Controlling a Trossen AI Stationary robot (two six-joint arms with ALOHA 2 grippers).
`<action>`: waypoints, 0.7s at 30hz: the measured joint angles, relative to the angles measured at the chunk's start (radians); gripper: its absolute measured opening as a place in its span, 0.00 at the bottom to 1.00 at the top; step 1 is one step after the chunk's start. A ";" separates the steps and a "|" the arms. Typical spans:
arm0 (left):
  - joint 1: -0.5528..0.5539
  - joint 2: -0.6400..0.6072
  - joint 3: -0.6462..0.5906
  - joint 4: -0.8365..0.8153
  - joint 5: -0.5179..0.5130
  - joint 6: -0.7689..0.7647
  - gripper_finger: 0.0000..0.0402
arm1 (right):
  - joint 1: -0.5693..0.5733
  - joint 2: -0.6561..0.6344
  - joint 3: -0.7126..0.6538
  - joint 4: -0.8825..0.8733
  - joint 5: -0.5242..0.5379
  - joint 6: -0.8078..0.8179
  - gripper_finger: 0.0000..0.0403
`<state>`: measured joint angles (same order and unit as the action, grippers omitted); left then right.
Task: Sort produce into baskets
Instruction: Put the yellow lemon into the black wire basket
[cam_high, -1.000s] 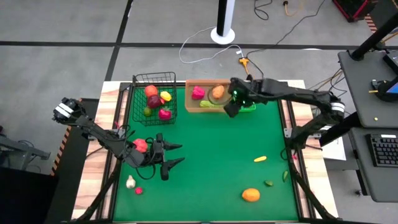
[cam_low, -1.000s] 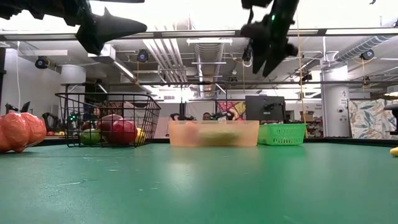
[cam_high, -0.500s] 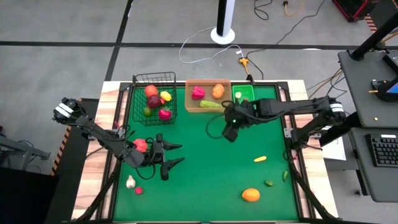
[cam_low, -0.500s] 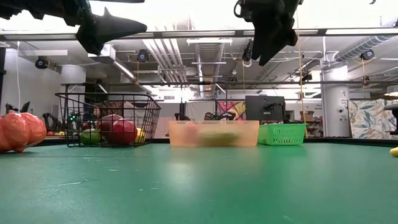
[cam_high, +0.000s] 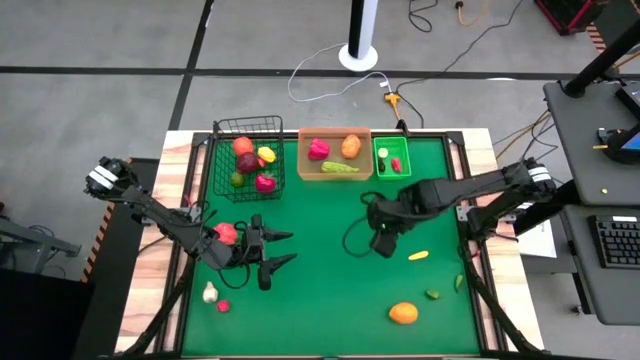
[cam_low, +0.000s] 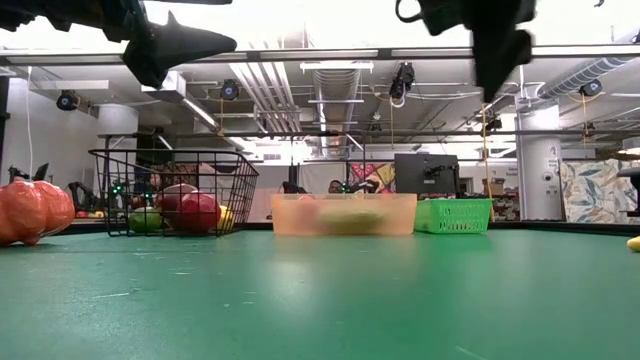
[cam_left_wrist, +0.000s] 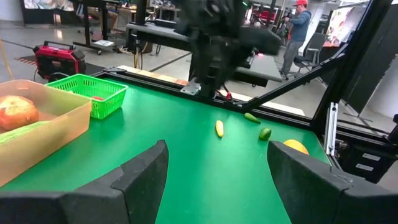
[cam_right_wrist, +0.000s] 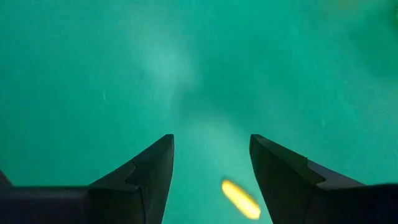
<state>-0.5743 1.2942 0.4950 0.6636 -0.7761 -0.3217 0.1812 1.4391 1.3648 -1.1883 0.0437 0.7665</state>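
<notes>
Right hand hovers spread and empty just beside the yellow chilli, lining up a pick; left hand waits spread

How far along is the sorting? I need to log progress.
Done: several pieces sit in the wire basket, tan tray and green bin. In hand: the right gripper, empty, hovers near the yellow piece. Left: the orange and other loose pieces. The left gripper waits open.
</notes>
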 joint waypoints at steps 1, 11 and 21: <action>0.000 0.000 0.000 0.000 0.000 0.009 0.64 | 0.021 0.001 -0.007 -0.013 -0.003 0.028 0.50; 0.000 0.000 0.020 0.000 0.001 0.195 0.64 | 0.131 0.001 -0.148 -0.138 -0.028 0.371 0.50; 0.000 0.000 0.084 -0.021 0.017 0.408 0.64 | 0.270 0.000 -0.252 0.039 -0.201 0.555 0.50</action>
<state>-0.5743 1.2942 0.5791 0.6430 -0.7595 0.0866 0.4512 1.4395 1.1128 -1.1490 -0.1572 1.3210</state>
